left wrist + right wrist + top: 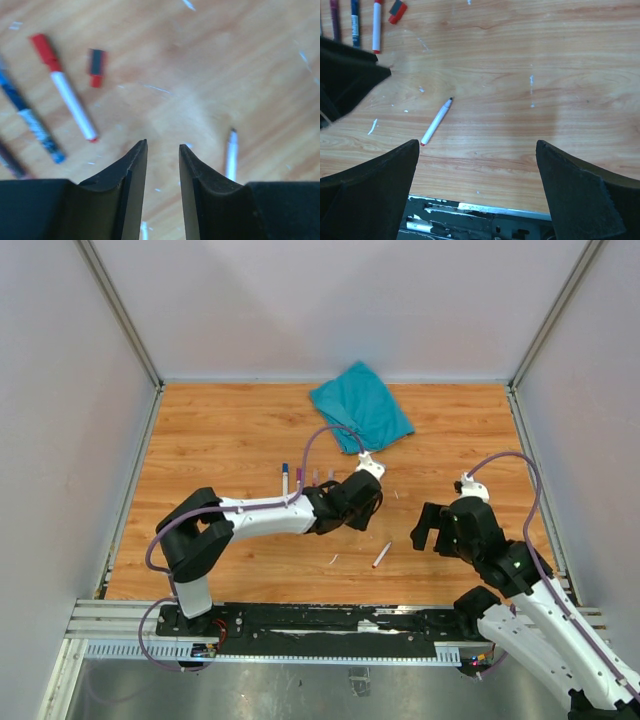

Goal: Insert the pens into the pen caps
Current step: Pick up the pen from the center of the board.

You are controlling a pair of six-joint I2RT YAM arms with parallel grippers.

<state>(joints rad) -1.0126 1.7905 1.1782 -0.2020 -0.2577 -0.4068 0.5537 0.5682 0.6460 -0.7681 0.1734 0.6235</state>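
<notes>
Though print on blue pen (35, 125) is blurry, L hand (162, 144) narrow, R hand (476, 143) wide.

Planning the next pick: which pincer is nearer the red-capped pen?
Left. The left pincer is close to the red-capped pen, which lies just ahead and left of it. The right pincer is far off to the pen's right and sees it only in its view's top-left corner.

Left gripper (163, 150): bare table (210, 95) straight ahead, free to pass. Ahead-left, pens (65, 90) and a cap (96, 67) in the way. Lone pen (231, 155) lies just right of its right finger. Right gripper (476, 146): clear ahead and right; lone pen ahead-left, left arm (345, 80) blocks far left.
</notes>
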